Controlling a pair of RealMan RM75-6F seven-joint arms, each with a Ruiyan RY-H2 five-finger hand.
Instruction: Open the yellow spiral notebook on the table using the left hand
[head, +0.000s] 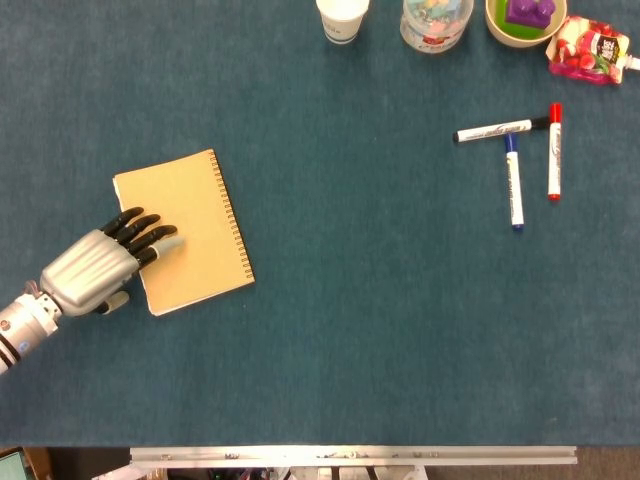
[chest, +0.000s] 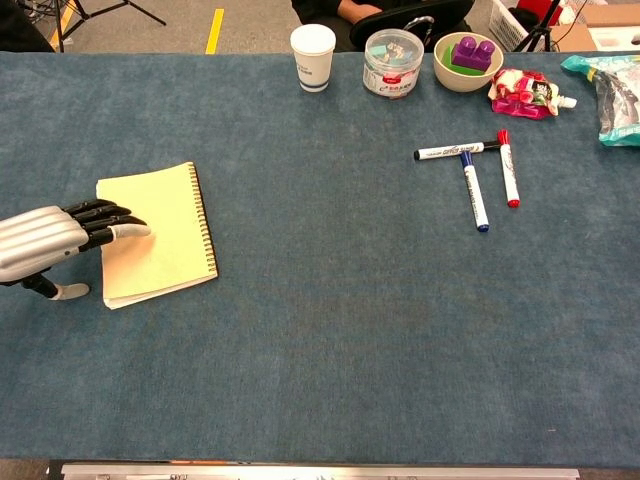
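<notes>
Closed yellow spiral notebook (head: 184, 231) lies flat on the blue table (head: 380, 320), toward the left side and about midway between the near and far edges. Its long axis runs roughly near to far, tilted slightly, with the spiral binding (head: 232, 214) along its right edge and the free page edge on its left.

The left hand (head: 100, 265) sits just left of the notebook, at its near-left part. Its fingers (head: 148, 234) are extended and slightly spread, reaching rightward over the free edge so the tips lie above the cover; the thumb (chest: 66, 291) hangs apart on the near side, off the notebook. It grips nothing (whether the fingertips actually touch the cover cannot be told from either view).

So the notebook lies to the right of the hand, hinge on the side away from it. That likely means the cover must be caught at this left edge and swung rightward over the binding. The right hand appears in neither view, so the left is the only hand near.
</notes>
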